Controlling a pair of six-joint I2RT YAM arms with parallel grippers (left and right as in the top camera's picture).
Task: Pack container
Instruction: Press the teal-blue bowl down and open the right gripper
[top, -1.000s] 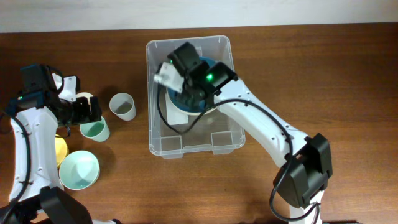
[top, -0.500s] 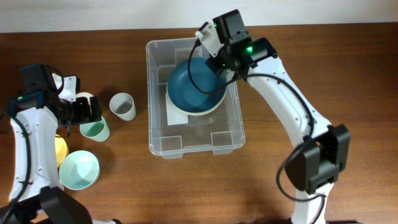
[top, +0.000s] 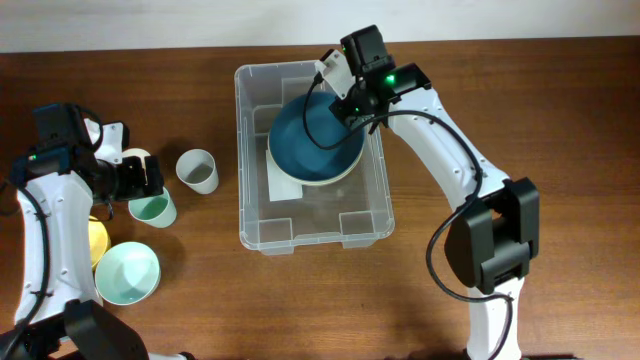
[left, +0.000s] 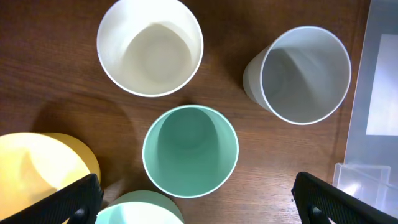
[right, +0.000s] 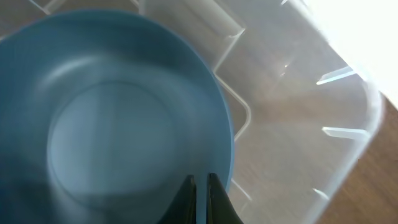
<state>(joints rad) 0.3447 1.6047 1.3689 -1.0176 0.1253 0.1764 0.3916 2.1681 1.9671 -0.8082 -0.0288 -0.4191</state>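
**Item 1, container** (top: 318, 228): clear bin, mid surface (top: 580, 150). White label (top: 283, 187) on its floor.

**Item 2, blue bowl** (top: 313, 135): inside container, far half. Appears to sit in a cream bowl (top: 322, 181), of which only the near rim shows. Now mostly in view; a sec ago my right arm (top: 440, 165) covered most of it.

**Item 3, right jaws:** closed tight, tips just inside the blue bowl's rim per wrist cam. Nothing seen betw. them; can't tell if they touch the bowl. Change: they have only just finished closing, and the arm has swung from over the bin's middle to its far right corner.

**Item 4, left jaws:** wide open, hanging over mint cup (left: 190, 152), holding nothing. No change over the last sec.

**Item 5, outside the container, all to its left:**
- cream cup (left: 150, 46)
- grey cup (left: 305, 74), nearest the bin
- mint cup
- yellow bowl (left: 37, 168)
- mint bowl (top: 127, 272)

**Reading:** blue bowl looks delivered, so my right side is prob. done w/ this drop and free to pull clear. Five pcs not yet packed, so I judge the task under halfway. Next pick likely falls to my left side, since the mint cup sits right below the open jaws.
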